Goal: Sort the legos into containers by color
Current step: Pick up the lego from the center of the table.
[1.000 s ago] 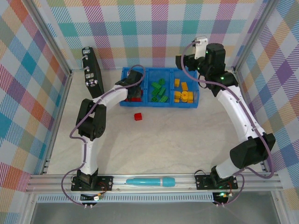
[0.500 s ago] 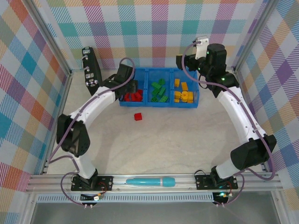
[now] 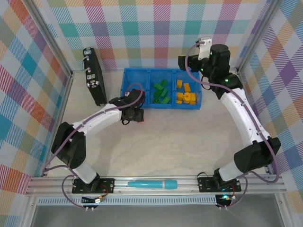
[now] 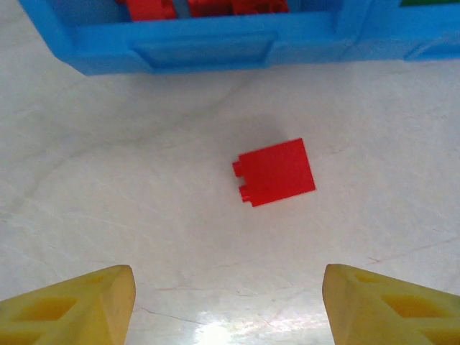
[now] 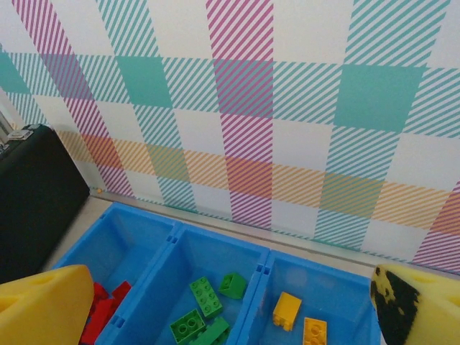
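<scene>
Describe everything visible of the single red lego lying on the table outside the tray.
The red lego is a small, nearly square brick of glossy bright-red plastic. Two studs show on one edge, so it seems to lie on its side, slightly askew. It rests on the pale table, near the blue tray but apart from it. Only the table touches it; the open left gripper hovers above, fingers clear of it.

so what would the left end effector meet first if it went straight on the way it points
probably the loose red brick, centred ahead of the left end effector; the blue tray lies beyond it
</scene>
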Controlling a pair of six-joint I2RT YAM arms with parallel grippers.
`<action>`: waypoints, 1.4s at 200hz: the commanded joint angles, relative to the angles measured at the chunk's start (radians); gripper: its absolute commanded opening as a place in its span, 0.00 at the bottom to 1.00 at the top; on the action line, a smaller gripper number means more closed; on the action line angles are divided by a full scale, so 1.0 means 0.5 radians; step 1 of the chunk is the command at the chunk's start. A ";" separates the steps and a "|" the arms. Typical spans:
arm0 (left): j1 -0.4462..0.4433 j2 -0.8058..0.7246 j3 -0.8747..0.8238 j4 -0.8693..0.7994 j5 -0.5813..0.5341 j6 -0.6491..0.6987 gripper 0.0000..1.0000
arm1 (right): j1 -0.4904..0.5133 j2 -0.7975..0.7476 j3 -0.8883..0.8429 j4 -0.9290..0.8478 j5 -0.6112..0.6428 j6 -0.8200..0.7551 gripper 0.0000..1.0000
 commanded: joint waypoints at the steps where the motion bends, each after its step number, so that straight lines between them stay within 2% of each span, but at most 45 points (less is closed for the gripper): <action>1: -0.034 0.054 0.005 0.108 0.028 -0.104 0.71 | 0.010 -0.064 -0.013 0.047 -0.049 0.037 0.99; 87: -0.041 0.428 0.129 0.284 0.061 -0.125 0.75 | 0.010 -0.093 -0.032 0.056 -0.044 0.039 0.99; 147: -0.010 0.561 0.124 0.375 -0.024 -0.180 0.73 | 0.012 -0.086 -0.030 0.056 -0.005 0.016 0.99; 196: 0.025 0.650 0.142 0.379 0.002 -0.196 0.65 | 0.010 -0.080 -0.030 0.059 0.023 0.004 0.99; 238: 0.070 0.649 0.126 0.394 0.019 -0.209 0.46 | 0.009 -0.057 -0.017 0.056 0.021 0.000 0.99; 280: 0.097 0.526 0.144 0.310 -0.070 -0.150 0.39 | 0.012 -0.027 0.000 0.050 0.018 0.009 0.99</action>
